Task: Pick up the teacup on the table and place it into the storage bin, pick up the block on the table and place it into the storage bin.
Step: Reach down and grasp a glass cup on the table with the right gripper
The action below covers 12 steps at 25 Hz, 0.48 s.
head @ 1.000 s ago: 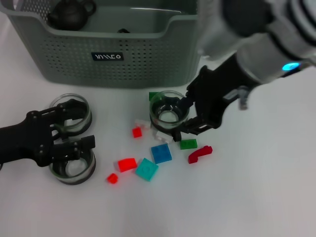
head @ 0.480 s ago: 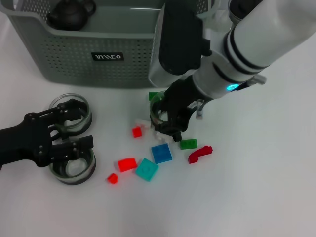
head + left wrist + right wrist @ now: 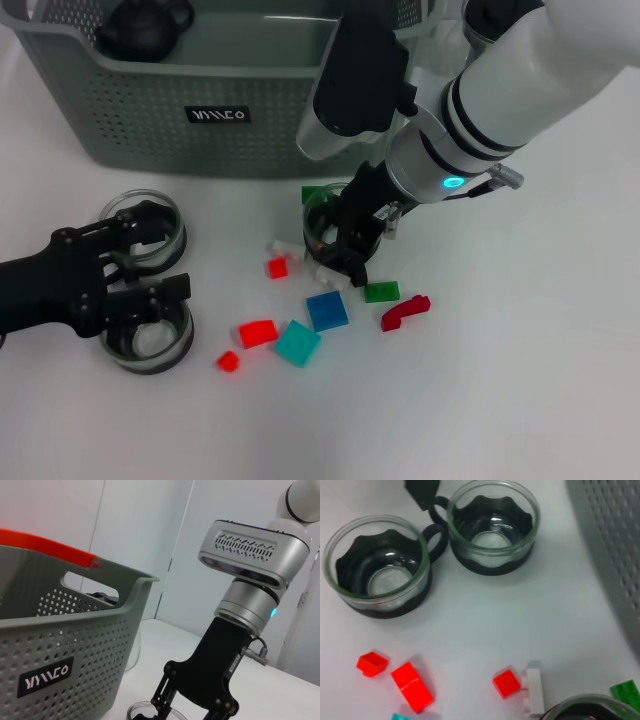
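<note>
Before clenching the right gripper [image 3: 343,243] on the teacup [image 3: 325,222], lifting straight, avoiding the blocks [image 3: 327,310], then clearing the bin [image 3: 130,130] rim; left gripper [image 3: 140,285] parked, spread.

A small dark round teapot [image 3: 143,28] sits inside at the far left corner; white tabletop [image 3: 520,380] spreads below.

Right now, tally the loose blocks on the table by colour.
Red blocks: 4
Green blocks: 2
White blocks: 2
Blue block: 1
Teal block: 1
Total in view: 10
</note>
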{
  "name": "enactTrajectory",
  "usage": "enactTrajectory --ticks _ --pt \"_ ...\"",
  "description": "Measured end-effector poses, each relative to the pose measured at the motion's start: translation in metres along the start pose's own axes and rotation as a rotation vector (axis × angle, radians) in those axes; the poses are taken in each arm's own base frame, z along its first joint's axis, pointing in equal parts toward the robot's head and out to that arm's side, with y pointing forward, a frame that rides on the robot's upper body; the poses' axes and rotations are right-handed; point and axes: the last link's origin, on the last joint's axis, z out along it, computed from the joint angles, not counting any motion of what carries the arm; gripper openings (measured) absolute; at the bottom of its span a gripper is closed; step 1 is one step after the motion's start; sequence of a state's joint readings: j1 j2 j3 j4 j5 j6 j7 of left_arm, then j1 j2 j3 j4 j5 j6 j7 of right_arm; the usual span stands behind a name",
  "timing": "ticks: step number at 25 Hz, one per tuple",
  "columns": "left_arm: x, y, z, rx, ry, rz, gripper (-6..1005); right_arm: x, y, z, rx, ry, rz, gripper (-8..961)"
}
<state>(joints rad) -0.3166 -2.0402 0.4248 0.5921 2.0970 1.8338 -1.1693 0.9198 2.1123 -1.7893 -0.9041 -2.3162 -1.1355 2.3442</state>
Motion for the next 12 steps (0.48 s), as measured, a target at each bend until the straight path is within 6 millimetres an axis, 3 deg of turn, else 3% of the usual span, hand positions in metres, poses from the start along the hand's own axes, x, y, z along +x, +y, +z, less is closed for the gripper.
enactTrajectory --ticks 6,12 --pt "0.0002 -0.0014 0.0007 0.005 -0.004 0.003 837 0.0053 0.0038 0.0062 -0.038 0.006 0.035 517" --pt "0.0000 -0.0016 0.0005 0.008 -0.004 0.003 837 0.0070 0.0045 0.0068 -0.051 0.003 0.049 401"
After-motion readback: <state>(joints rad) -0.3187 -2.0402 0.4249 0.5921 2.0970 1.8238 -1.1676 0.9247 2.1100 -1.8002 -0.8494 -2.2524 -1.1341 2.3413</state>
